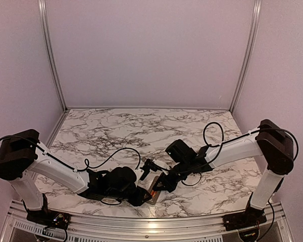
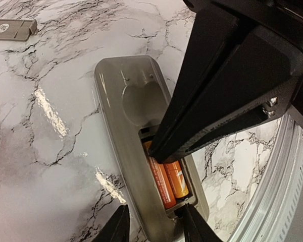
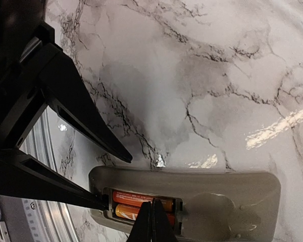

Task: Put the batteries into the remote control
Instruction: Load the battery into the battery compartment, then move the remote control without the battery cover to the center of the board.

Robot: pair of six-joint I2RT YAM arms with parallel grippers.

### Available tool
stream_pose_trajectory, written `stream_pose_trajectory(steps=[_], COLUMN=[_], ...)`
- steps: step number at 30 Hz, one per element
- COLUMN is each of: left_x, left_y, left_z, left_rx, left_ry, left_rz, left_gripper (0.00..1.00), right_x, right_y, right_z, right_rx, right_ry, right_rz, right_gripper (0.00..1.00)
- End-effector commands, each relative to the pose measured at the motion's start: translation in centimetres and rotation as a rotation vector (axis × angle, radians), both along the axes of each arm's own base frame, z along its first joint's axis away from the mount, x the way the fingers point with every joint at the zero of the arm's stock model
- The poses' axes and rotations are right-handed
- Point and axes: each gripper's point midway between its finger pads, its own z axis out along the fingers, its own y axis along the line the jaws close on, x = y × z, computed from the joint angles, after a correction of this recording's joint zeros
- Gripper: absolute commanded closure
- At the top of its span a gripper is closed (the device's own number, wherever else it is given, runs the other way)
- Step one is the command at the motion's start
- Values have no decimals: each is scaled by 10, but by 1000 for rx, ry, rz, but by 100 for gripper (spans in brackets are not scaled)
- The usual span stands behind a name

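Observation:
The remote control [image 2: 126, 91] lies back up on the marble near the table's front edge; it also shows in the right wrist view [image 3: 232, 201] and the top view [image 1: 152, 195]. Two orange batteries [image 2: 164, 184] lie side by side in its open recess [image 3: 134, 197]. My right gripper [image 3: 152, 209] is shut, its joined tips resting on the batteries; in the left wrist view [image 2: 154, 154] it covers their far ends. My left gripper [image 2: 154, 229] is open and straddles the recess end of the remote. One finger [image 3: 98, 202] touches the recess end, and the other stands off the remote's side.
The loose grey cover plate [image 2: 12, 29] lies on the marble beyond the remote's far end. The aluminium rail of the table's front edge [image 2: 272, 201] runs close beside the remote. Both arms meet low at the front centre [image 1: 156, 189].

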Motion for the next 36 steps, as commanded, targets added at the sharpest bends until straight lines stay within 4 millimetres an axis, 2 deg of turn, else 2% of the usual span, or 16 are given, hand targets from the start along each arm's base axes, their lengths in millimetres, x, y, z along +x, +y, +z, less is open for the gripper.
stream_pose_trajectory(steps=[1, 3, 8, 11, 14, 17, 19, 25, 27, 30, 36], left_x=[1, 2, 7, 10, 17, 25, 23, 2, 1, 2, 8], left_y=[6, 6, 3, 1, 4, 10, 10, -1, -9, -12, -14], left_z=[-3, 2, 23, 36, 48, 54, 54, 31, 23, 7, -11], left_rx=[8, -7, -43, -52, -56, -39, -10, 112, 144, 211, 323], left_ry=[-5, -15, -55, -75, -92, -94, -108, -129, -130, -121, -144], left_rz=[22, 26, 28, 26, 49, 67, 34, -74, -85, -84, -71], left_gripper=[62, 61, 59, 58, 47, 41, 35, 21, 20, 20, 20], right_x=[-16, -12, -2, 4, 16, 40, 55, 79, 85, 93, 101], right_y=[-24, -17, 5, 12, 10, -5, -15, -30, -36, -45, -61], right_z=[-21, -8, 42, 64, 77, 75, 71, 59, 61, 66, 72], right_rx=[-124, -87, 44, 97, 135, 138, 137, 126, 138, 161, 182], right_ry=[25, 12, -33, -51, -53, -41, -29, 8, 19, 28, 24], right_rz=[1, -2, -5, -18, -55, -130, -176, -258, -284, -321, -358], right_gripper=[100, 100, 96, 94, 90, 84, 81, 76, 75, 74, 74])
